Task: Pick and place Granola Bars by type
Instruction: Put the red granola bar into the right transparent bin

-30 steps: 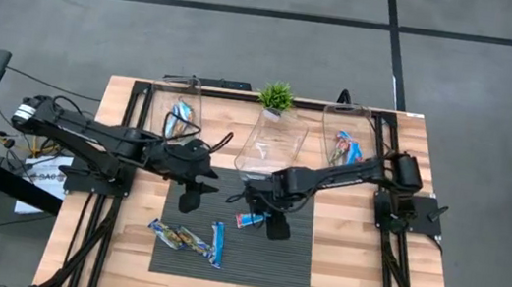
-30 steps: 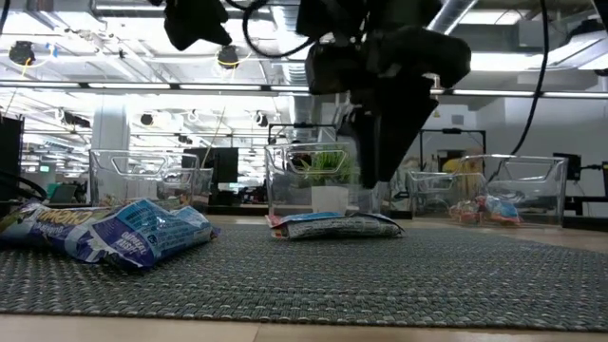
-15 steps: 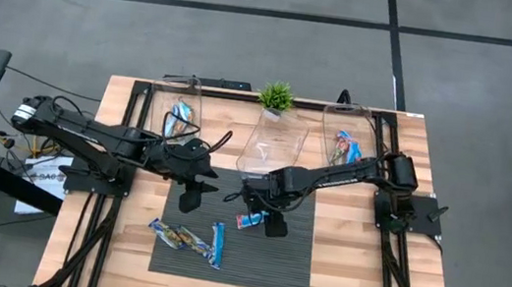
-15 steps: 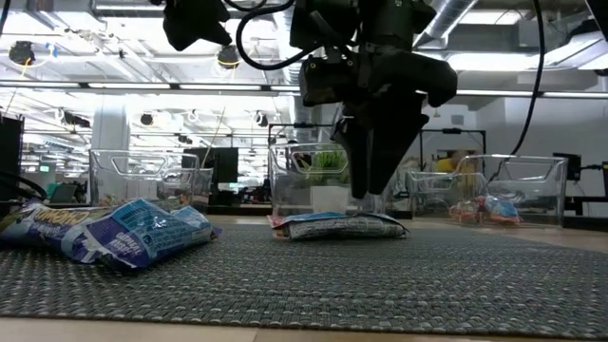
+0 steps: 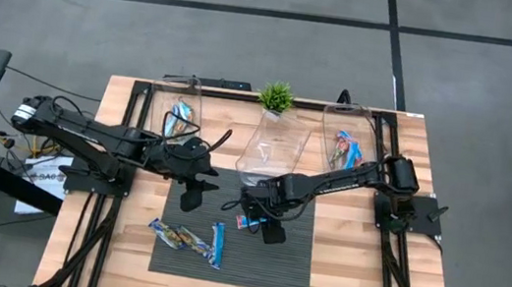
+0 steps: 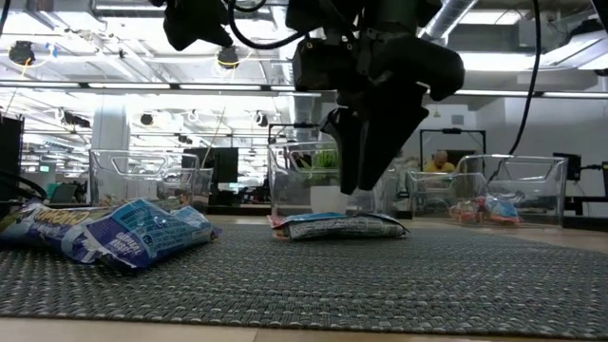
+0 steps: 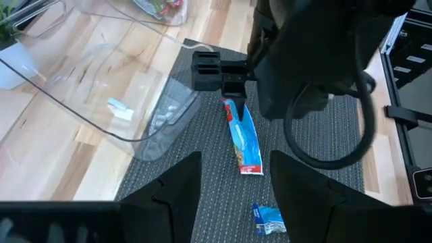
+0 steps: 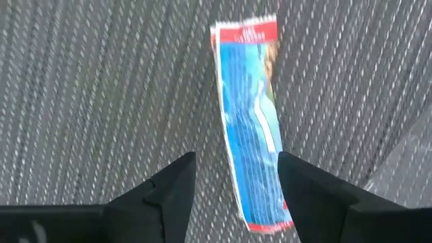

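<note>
The right gripper (image 8: 233, 192) hangs just above the dark woven mat (image 5: 290, 262) with fingers spread apart, holding nothing; the blue foil-wrapped granola bar with red ends (image 8: 253, 121) lies flat between them. Its print is unreadable. At 9 o'clock the left gripper (image 7: 233, 196) hovers, also parted and empty.

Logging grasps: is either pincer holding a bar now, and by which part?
Nothing is held. The right pincer is open above the blue foil-wrapped granola bar with red ends, which lies flat on the mat. The left pincer is open too.
</note>
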